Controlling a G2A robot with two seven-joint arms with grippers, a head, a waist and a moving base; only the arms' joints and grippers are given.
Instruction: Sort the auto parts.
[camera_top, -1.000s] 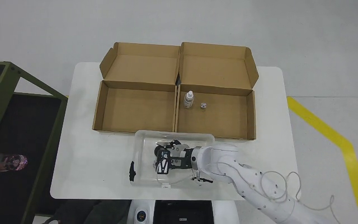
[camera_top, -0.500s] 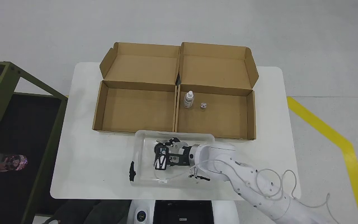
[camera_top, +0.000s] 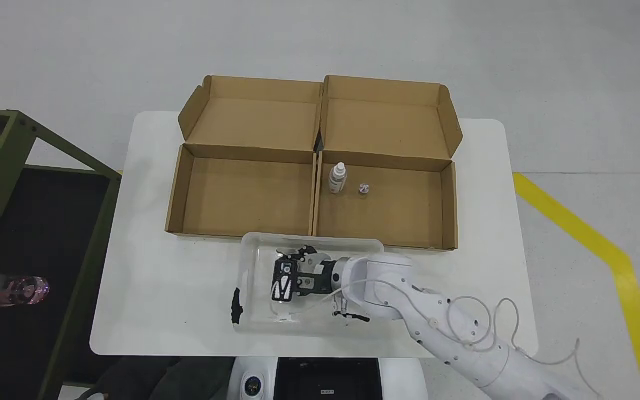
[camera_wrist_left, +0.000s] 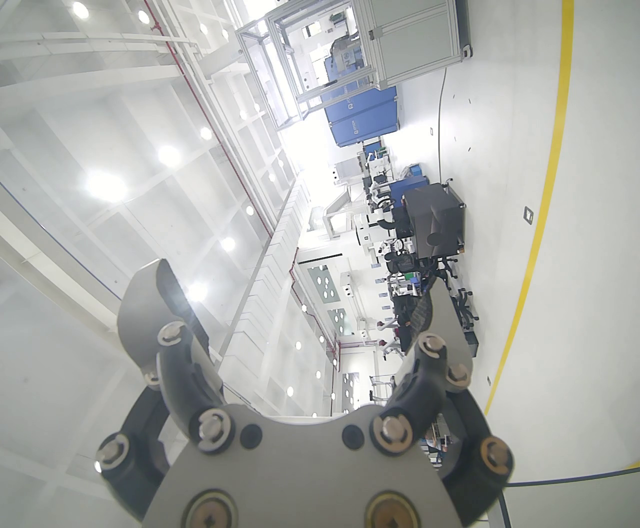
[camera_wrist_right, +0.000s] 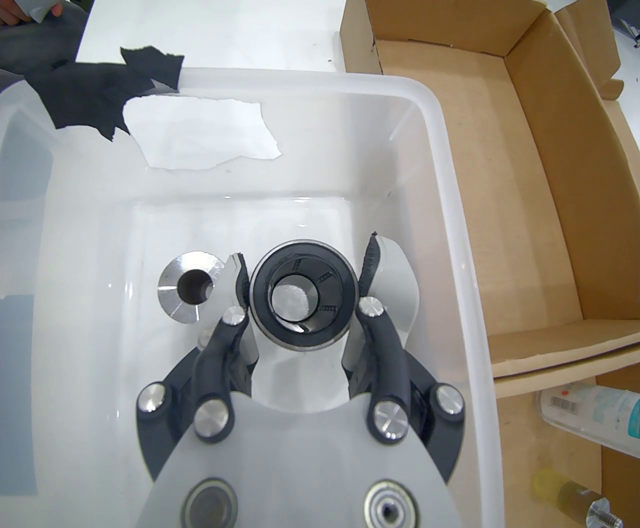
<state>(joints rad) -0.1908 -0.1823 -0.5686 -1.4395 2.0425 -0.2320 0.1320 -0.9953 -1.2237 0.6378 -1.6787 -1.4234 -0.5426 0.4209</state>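
reaching for a black ring (camera_wrist_right: 336, 292) with its fingers part open, the right gripper (camera_wrist_right: 305, 270) is down inside the clear bin (camera_wrist_right: 440, 165). its ribbed pads (camera_wrist_right: 367, 260) are still above the ring, and the ring's bore faces the wrist camera. whether the ring rests on the bin floor or sits just off it i cannot tell. a silver collar (camera_wrist_right: 170, 295) with a dark hole lies on the bin floor just beside the ring, on the outer side of one finger. seen from above, the bin sits at the 6 o'clock edge of the white table (camera_top: 150, 250). the right arm comes in from about 4 o'clock, and its gripper points toward 9 o'clock in the bin's 9 o'clock half. black tape (camera_top: 236, 305) hangs on the bin's 9 o'clock wall, with a torn pale label (camera_wrist_right: 200, 135) just beside it. two open cardboard boxes stand at 12 o'clock of the bin, side by side and touching, the left box (camera_top: 245, 195) at 9 o'clock of the right box (camera_top: 410, 210). in the right box a small white bottle (camera_top: 338, 178) lies near the 9 o'clock wall, and a small bolt (camera_top: 365, 187) sits just at 3 o'clock of the bottle. the left gripper (camera_wrist_left: 295, 280) points up toward the hall ceiling, its two fingers spread wide apart.
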